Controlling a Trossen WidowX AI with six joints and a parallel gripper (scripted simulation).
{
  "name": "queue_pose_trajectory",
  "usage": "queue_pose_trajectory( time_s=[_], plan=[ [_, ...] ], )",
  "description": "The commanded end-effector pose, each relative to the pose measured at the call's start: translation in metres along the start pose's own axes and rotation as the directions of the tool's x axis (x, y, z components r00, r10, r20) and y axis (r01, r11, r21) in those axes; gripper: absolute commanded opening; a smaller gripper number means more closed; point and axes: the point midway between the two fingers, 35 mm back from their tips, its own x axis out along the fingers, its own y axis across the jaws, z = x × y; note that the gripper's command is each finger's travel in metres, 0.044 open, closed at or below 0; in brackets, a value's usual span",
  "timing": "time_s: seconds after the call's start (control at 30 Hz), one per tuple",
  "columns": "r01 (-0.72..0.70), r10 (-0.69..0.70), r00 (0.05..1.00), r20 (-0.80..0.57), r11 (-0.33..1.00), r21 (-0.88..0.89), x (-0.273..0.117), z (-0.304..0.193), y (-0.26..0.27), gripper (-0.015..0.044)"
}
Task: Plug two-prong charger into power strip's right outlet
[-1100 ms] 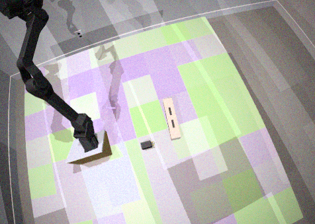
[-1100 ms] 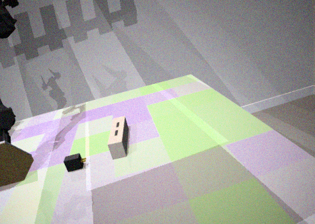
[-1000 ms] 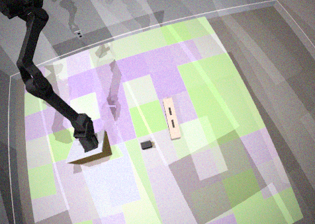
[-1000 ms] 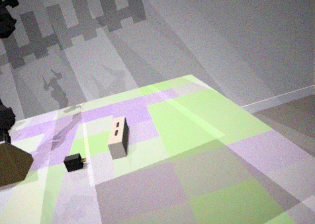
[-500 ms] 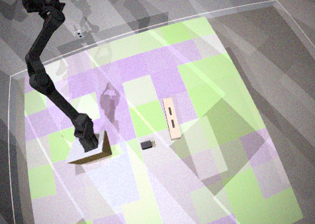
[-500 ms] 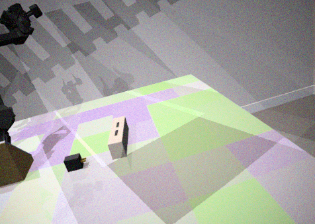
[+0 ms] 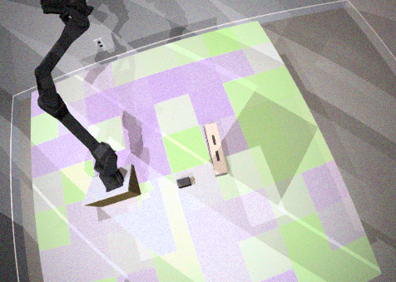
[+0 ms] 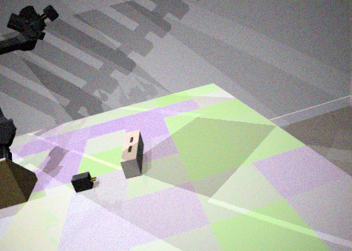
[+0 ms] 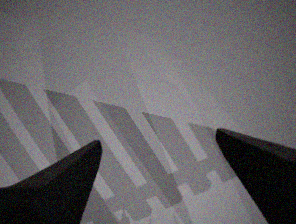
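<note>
Power strip: a pale block is lying on the patchwork table, its upper face showing two dark outlets (small ones, at this scale).
Charger: one black charger is resting on the table, outside the outlets, near one end of the strip and apart from it.
Prongs: two brassy prongs are sticking out sideways, pointing toward the strip's side of the table.
Gripper: one gripper is hanging well away from the charger; its two fingers are standing wide apart with nothing between them.
Arm: one black arm is rising from one pedestal.
</note>
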Motion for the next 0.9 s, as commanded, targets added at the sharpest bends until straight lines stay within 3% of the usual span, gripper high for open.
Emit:
queue_pose_trajectory(
  time_s=[0.0,0.33,0.87],
  plan=[
    [0.058,-0.059,0.995,-0.077,0.998,-0.026,-0.006,-0.033,-0.025,0.044],
    [0.196,-0.233,0.925,-0.301,0.969,-0.147,-0.042,-0.114,-0.098,0.044],
    [0.385,-0.501,0.638,-0.584,0.865,-0.322,-0.159,-0.209,-0.217,0.044]
  ],
)
